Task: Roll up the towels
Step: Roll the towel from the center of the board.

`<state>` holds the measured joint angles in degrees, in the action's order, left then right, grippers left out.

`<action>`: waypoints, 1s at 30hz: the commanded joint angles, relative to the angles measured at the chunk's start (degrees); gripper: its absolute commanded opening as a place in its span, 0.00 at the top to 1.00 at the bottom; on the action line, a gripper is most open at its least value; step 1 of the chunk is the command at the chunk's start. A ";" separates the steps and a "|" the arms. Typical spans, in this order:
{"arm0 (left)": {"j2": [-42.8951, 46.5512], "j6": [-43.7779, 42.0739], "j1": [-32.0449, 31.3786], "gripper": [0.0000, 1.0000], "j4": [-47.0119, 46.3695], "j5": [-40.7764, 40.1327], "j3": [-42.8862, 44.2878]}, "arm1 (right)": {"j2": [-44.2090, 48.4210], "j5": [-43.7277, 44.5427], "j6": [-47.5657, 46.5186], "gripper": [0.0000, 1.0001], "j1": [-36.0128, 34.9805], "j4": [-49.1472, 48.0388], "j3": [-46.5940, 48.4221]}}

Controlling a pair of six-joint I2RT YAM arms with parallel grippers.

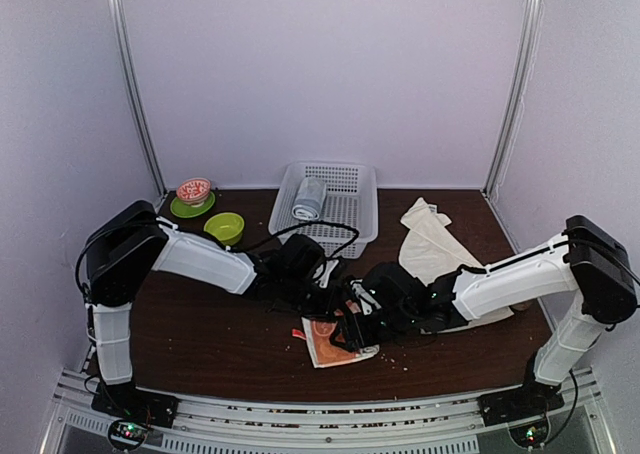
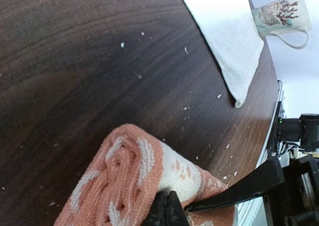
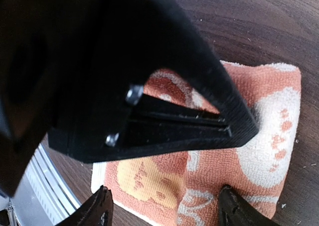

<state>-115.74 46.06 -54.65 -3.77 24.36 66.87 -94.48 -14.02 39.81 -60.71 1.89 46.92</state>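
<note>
Folded salmon-orange towel [image 1: 335, 349] at the front of the table [image 1: 200, 324]; cream towel [image 1: 432, 242] lies to its right. The left gripper [image 2: 167, 208] pinches a raised fold. The right gripper [image 3: 164, 208] hovers above, fingers wide apart. The cloth looks soft, light and limp, so it is best gripped at an edge.

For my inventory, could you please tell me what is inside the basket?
One rolled grey-blue towel lies in the basket; whatever is beneath the roll is hidden.
</note>
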 commanded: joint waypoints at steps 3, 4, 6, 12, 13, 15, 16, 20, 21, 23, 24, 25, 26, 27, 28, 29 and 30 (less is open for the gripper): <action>-1.60 0.79 1.30 1.00 -2.29 0.22 -0.45 | 4.01 1.86 -3.88 0.27 0.06 9.00 1.49; -1.72 0.83 1.30 1.00 -2.21 0.31 -0.36 | 5.18 2.88 -4.49 0.27 0.06 10.56 1.68; -2.08 0.76 1.31 1.00 -2.04 0.41 -0.26 | 7.52 5.02 -5.20 0.27 0.34 13.34 1.75; -2.65 0.42 1.43 1.00 -1.52 0.21 -0.01 | 12.76 8.80 -3.03 0.28 2.85 14.46 -2.49; -2.69 0.32 1.40 1.00 -1.38 0.17 0.01 | 13.10 8.91 -2.32 0.29 3.39 14.12 -3.33; -2.69 0.18 1.37 1.00 -1.26 0.05 -0.05 | 13.17 8.95 -1.16 0.30 4.34 13.66 -4.39; -2.69 0.16 1.39 1.00 -1.07 0.07 -0.07 | 12.83 8.74 -1.07 0.30 4.50 13.70 -4.49; -2.61 -0.23 1.34 1.00 -0.38 -0.01 -0.07 | 10.33 8.34 -1.62 0.33 4.50 14.71 -3.61; -2.56 -0.26 1.39 1.00 -0.29 -0.01 -0.07 | 9.58 7.95 -1.77 0.33 4.54 14.91 -3.46; -2.50 -0.29 1.39 1.00 -0.13 -0.06 -0.15 | 8.59 7.22 -2.18 0.33 4.34 15.02 -3.26; -2.44 -0.34 1.41 1.00 -0.08 -0.10 -0.16 | 8.13 7.17 -2.55 0.34 4.06 15.44 -2.93; -2.47 -0.36 1.39 1.00 -0.09 -0.18 -0.10 | 7.76 7.17 -2.95 0.34 3.56 16.02 -2.50; -2.41 -0.32 1.39 1.00 -0.09 -0.12 -0.08 | 7.28 7.12 -3.44 0.33 2.97 16.72 -2.03; -2.42 -0.36 1.39 1.00 -0.02 -0.10 -0.01 | 6.84 7.15 -3.83 0.33 2.38 17.49 -1.47; -2.40 -0.33 1.40 1.00 -0.04 -0.10 0.01 | 6.24 7.43 -4.14 0.33 1.83 18.23 -0.88; -2.42 -0.42 1.47 1.00 0.01 -0.10 0.18 | 5.73 7.62 -4.38 0.33 1.21 18.84 -0.48; -2.46 -0.38 1.48 1.00 0.04 -0.12 0.23 | 5.18 7.79 -4.59 0.33 0.68 19.33 -0.11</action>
<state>-116.49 46.59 -53.93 -4.89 25.34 66.87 -87.57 -7.11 37.12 -57.87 17.63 44.31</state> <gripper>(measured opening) 0.005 0.666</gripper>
